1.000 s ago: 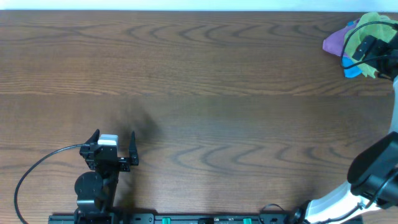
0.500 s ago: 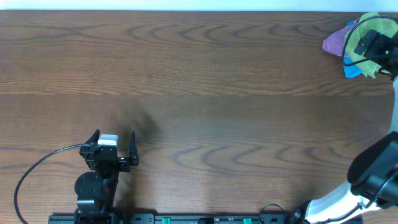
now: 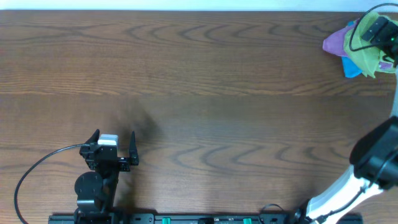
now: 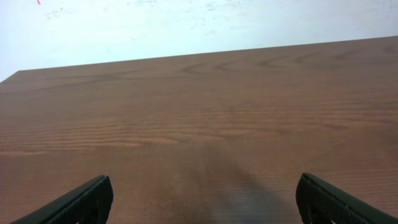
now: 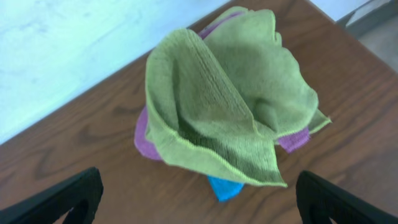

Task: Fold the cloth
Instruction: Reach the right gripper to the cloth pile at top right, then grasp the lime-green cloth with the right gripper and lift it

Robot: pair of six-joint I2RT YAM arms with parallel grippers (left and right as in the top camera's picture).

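The cloth (image 5: 230,106) lies crumpled in a loose heap at the table's (image 3: 199,93) far right corner, not spread flat. Bunched like this it has no clear long axis and is about as wide as it is long. In the right wrist view its folds cup upward like an open pocket. One raised ridge runs from the upper left down to the lower right, and a stitched hem runs along the lower edge. The fabric is lime green, soft and finely ribbed, with no pattern.

It sits on top of a purple cloth (image 5: 146,146), which peeks out on two sides. A corner of a bright blue cloth (image 5: 224,186) sticks out beneath the hem.

The right gripper (image 5: 198,186) hangs over the heap with its dark fingers (image 5: 62,199) spread wide on either side of it. They hold nothing, and the view does not show any contact with the fabric.

The left gripper (image 3: 114,133) is near the table's near edge, toward the left end and well apart from the cloths. Its fingers (image 4: 81,202) are also spread wide, with only bare wood between them. A black cable (image 3: 37,165) loops from the left arm across the wood.

The table is dark brown with a long wavy grain running along its length. Beyond the far edge stands a pale, whitish wall (image 4: 186,25).
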